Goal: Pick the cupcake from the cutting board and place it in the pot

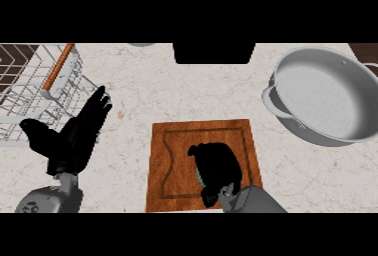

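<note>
A: Where is the cupcake (198, 173)?

B: On the cutting board (168, 150), at its near right part. Only a teal sliver shows beneath the right robot hand (215, 167), whose fingers curl down over it and seem to close round it.

A: And the other one?

B: The left robot hand (74, 137) rests open to the left of the board, fingers straight, holding nothing.

A: What could go wrong?

B: I'd judge the hold the main worry. So much of the cupcake is hidden that I cannot tell how squarely it sits in the fingers; an off-centre hold could tip it on the lift. The pot (336, 95) stands beyond the board to its right, well apart, and a low carry could catch its rim.

A: The surroundings?

B: A pale marbled worktop (148, 85), with a wire dish rack (40, 80) beyond the board to its left.
</note>
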Robot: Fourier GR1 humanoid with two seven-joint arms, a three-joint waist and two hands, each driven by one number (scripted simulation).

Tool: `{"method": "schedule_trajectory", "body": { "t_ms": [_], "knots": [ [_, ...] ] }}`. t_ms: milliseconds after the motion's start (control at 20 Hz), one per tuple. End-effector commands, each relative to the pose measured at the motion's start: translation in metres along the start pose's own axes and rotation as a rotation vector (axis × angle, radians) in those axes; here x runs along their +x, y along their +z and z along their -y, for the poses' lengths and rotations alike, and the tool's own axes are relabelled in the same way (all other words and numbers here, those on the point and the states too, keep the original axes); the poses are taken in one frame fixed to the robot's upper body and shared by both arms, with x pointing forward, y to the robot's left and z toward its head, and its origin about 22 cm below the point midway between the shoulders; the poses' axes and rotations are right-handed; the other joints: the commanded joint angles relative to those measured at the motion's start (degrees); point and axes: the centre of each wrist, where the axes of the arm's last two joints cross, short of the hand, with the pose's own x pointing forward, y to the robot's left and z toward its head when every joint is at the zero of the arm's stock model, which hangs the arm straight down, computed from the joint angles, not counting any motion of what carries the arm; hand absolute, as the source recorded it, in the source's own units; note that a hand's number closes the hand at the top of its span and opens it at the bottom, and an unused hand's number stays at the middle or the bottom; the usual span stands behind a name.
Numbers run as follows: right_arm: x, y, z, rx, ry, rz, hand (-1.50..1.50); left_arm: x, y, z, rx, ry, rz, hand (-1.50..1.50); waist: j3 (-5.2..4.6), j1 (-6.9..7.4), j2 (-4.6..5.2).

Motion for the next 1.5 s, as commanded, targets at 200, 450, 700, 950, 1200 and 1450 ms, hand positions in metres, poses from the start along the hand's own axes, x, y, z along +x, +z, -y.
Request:
{"method": "schedule_trajectory", "body": {
  "t_ms": [200, 450, 700, 950, 1200, 1450],
  "knots": [
    [-0.011, 0.007, 0.006, -0.051, 0.002, 0.076, 1.50, -0.008, 0.006, 0.006, 0.006, 0.000, 0.017, 0.00, 0.04, -0.11, -0.08],
    [-0.019, 0.014, 0.018, -0.091, -0.006, 0.097, 1.50, 0.008, -0.007, 0.002, 0.009, 0.009, 0.005, 0.00, 0.04, -0.19, -0.07],
    [-0.132, 0.027, 0.030, -0.191, -0.049, -0.121, 1.50, 0.001, -0.001, 0.000, 0.041, -0.005, 0.007, 0.00, 0.18, -2.45, -0.34],
    [-0.266, 0.068, 0.078, -0.348, -0.090, -0.375, 1.50, -0.004, 0.004, -0.015, 0.096, 0.007, 0.016, 0.00, 0.35, -4.68, -0.29],
    [-0.344, 0.132, 0.115, -0.578, -0.104, -0.396, 1.50, -0.007, 0.013, -0.018, 0.072, -0.026, 0.014, 0.00, 0.20, -2.59, -0.39],
    [-0.368, 0.179, 0.129, -0.688, -0.155, -0.263, 1.50, 0.013, 0.008, 0.005, 0.055, -0.003, 0.027, 0.00, 0.08, -1.84, -0.44]
  ]
}}
